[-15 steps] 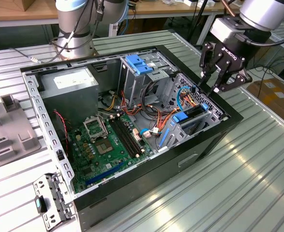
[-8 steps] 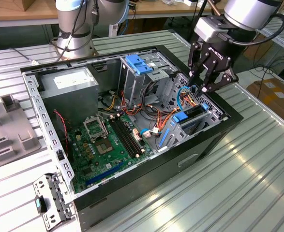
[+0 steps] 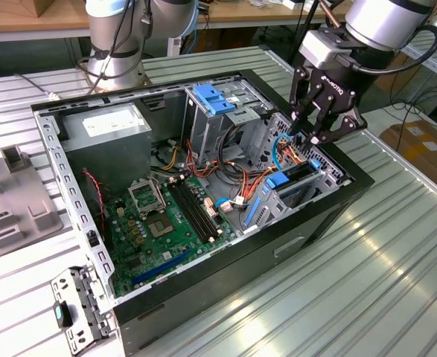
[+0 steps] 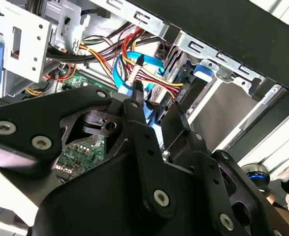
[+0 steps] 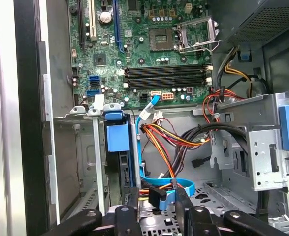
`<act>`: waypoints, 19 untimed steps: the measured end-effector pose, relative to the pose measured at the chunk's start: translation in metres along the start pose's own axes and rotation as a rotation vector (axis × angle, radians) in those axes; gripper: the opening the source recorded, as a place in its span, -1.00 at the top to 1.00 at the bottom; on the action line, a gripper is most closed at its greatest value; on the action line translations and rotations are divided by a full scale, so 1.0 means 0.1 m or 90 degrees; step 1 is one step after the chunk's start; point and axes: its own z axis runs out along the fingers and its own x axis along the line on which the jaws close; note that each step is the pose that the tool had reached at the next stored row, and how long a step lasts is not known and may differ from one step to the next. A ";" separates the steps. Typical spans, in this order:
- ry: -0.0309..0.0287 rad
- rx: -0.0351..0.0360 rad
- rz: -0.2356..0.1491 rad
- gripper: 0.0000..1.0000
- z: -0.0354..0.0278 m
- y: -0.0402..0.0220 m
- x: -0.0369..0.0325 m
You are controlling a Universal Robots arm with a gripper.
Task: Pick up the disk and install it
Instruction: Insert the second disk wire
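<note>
The disk (image 3: 300, 172) stands on edge in the low metal bay at the exterior view's right end of the open computer case (image 3: 203, 290), its blue carrier tab (image 5: 117, 132) on top. In the first wrist view the disk (image 5: 120, 164) is a dark slab under that tab. My gripper (image 3: 305, 136) hangs just above the bay and beside the disk, over a bundle of blue and orange cables. Its black fingers (image 5: 134, 199) are open in both wrist views. A blue cable and a black plug lie between them, untouched. My gripper (image 4: 156, 98) holds nothing.
A green motherboard (image 3: 158, 223) covers the case floor. A grey power-supply box (image 3: 106, 137) sits at the exterior view's far left, and a tall metal cage with a blue bracket (image 3: 214, 100) stands mid-back. A second robot base (image 3: 114, 52) stands behind the case.
</note>
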 end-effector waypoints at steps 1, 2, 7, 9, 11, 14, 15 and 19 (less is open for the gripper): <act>-0.0001 0.0000 0.000 0.15 0.001 0.000 0.000; -0.0002 0.0000 0.000 0.15 0.002 0.000 0.000; -0.0002 0.0000 0.000 0.15 0.003 0.000 0.000; -0.0002 0.0000 0.000 0.32 0.003 0.000 0.000; -0.0002 0.0000 0.000 0.56 0.003 0.000 0.000; -0.0002 0.0000 0.000 0.59 0.003 0.000 0.000; -0.0002 0.0000 0.000 0.59 0.003 0.000 0.000; -0.0002 0.0000 0.000 0.59 0.004 0.000 0.000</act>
